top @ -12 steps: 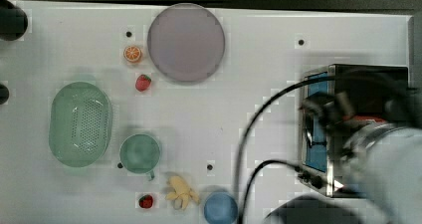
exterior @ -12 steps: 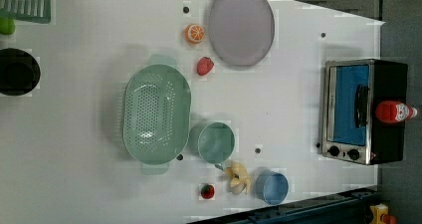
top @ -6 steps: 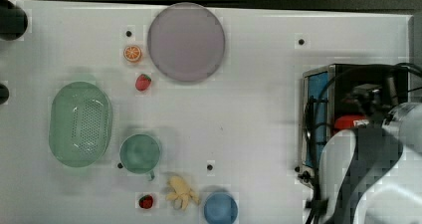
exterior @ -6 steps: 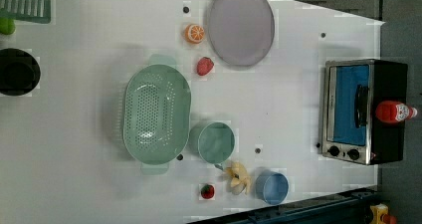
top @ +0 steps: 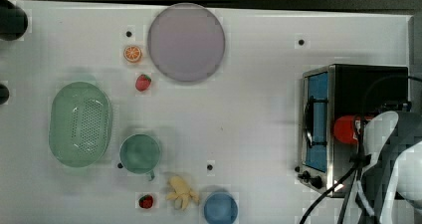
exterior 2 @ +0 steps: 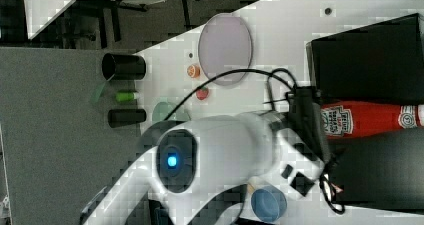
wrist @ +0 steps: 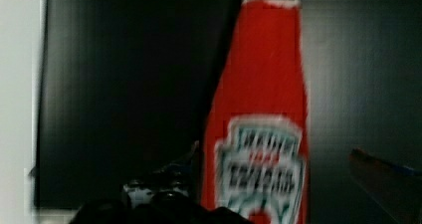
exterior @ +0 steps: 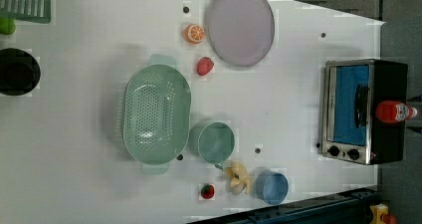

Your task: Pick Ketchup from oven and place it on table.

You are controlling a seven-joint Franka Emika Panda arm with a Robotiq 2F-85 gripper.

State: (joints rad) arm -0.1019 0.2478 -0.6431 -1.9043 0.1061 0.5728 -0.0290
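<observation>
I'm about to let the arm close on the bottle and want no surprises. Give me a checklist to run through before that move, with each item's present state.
1. Small red ketchup bottle with white cap lying on its side on the black top of the boxy toaster oven: ok.
2. Pincer open: ok.
3. Bottle centred between the fingers: cannot tell.
4. Arm brought up next to the bottle, as the right view shows: ok.
5. Blue-tinted glass oven door shut, out of the way: ok.
6. Bare patch of white tabletop in front of the oven for setting down: ok.
</observation>
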